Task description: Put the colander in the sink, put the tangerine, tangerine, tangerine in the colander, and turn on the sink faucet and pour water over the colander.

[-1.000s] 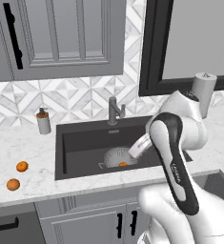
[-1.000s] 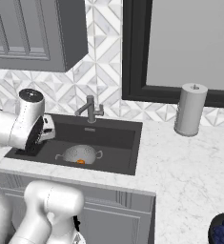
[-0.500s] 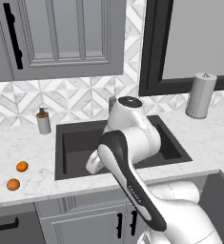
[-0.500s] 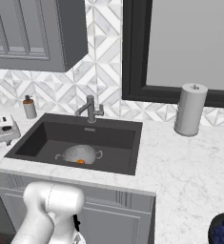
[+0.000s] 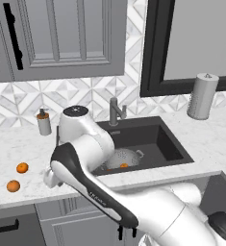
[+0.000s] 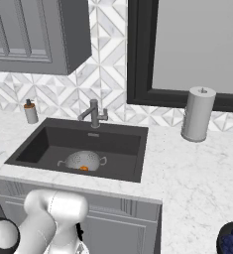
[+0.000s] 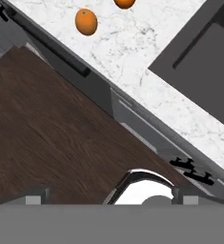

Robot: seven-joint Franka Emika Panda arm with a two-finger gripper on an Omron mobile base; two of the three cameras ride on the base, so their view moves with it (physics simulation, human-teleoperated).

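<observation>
While our arm has swung away from the sink (image 5: 174, 146) over the last second, moving from above the basin toward the counter on our left, the colander (image 5: 123, 158) sits on the sink floor with 1 tangerine (image 5: 124, 166) inside it, seen as an orange spot at its near edge in both base views. That swing tells us 1 fruit has been dropped off and we are going back for the next. The other 2 tangerines (image 5: 22, 168) (image 5: 13, 186) lie close together on the marble counter (image 5: 18, 144), well to the left of the sink and near the counter's front edge; the hand view shows 1 of them (image 7: 86, 22) whole and another (image 7: 124, 3) cut by the top edge. That view looks down past the counter's edge to dark wood floor (image 7: 51, 138), so the hand seems not yet over the fruit. Our fingers are spread wide and hold nothing. The faucet (image 5: 115, 111) stands behind the basin with no water running, and the soap bottle (image 5: 43, 123) stands on the counter to its left.
</observation>
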